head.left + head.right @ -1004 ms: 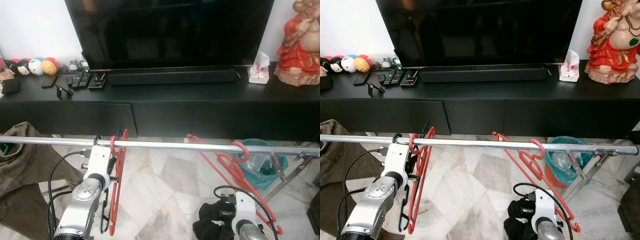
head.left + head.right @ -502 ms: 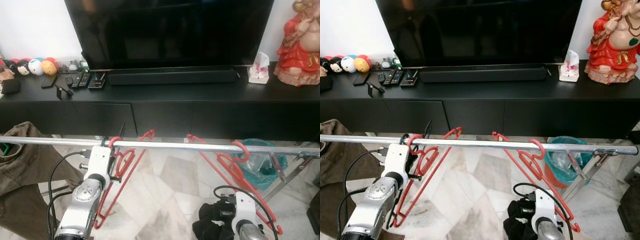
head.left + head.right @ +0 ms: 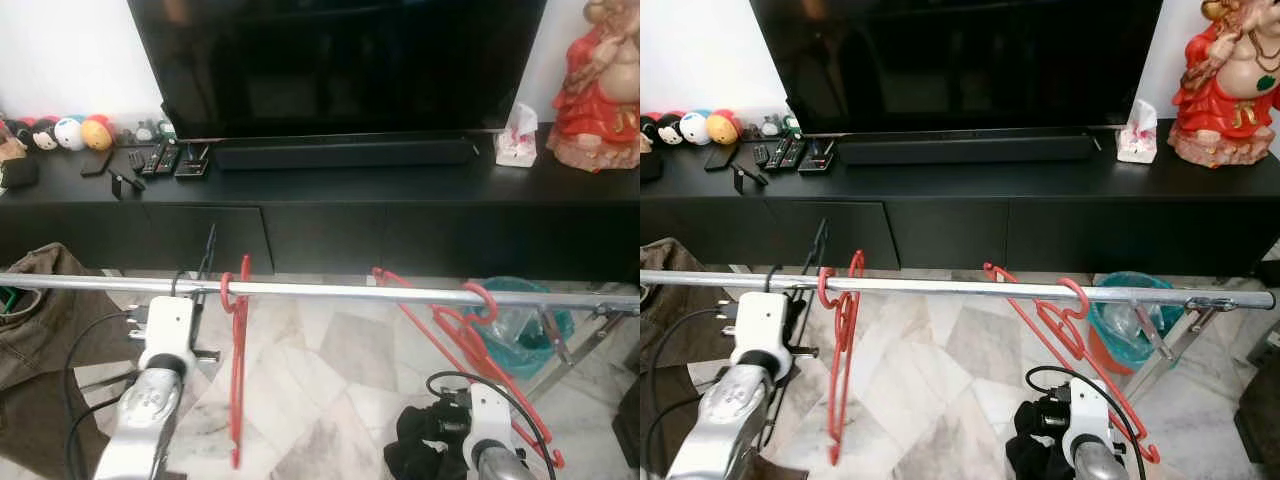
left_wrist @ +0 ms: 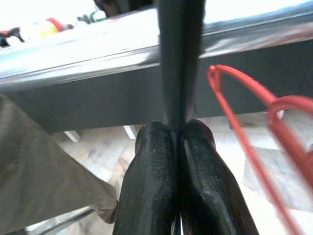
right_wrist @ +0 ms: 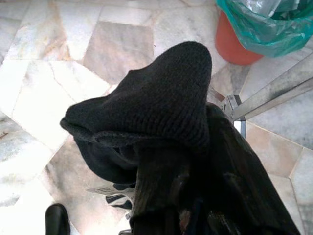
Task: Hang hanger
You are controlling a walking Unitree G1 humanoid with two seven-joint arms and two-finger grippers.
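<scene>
Trousers (image 3: 40,320) drape over the steel rail (image 3: 340,292) at its left end. Next comes the left hand (image 3: 207,250), fingers closed on a black hanger, poking up just past the rail beside the red hanger (image 3: 238,370); free of the grip, that hanger rides by its hook and hangs straight down, but the task doesn't look done yet. Further right, a second red hanger (image 3: 470,340) sits hooked but slanted. Low at the right, the right hand (image 5: 195,196) stays clamped on a dark knitted garment (image 5: 161,112), probably kept off the marble floor (image 3: 340,400).
</scene>
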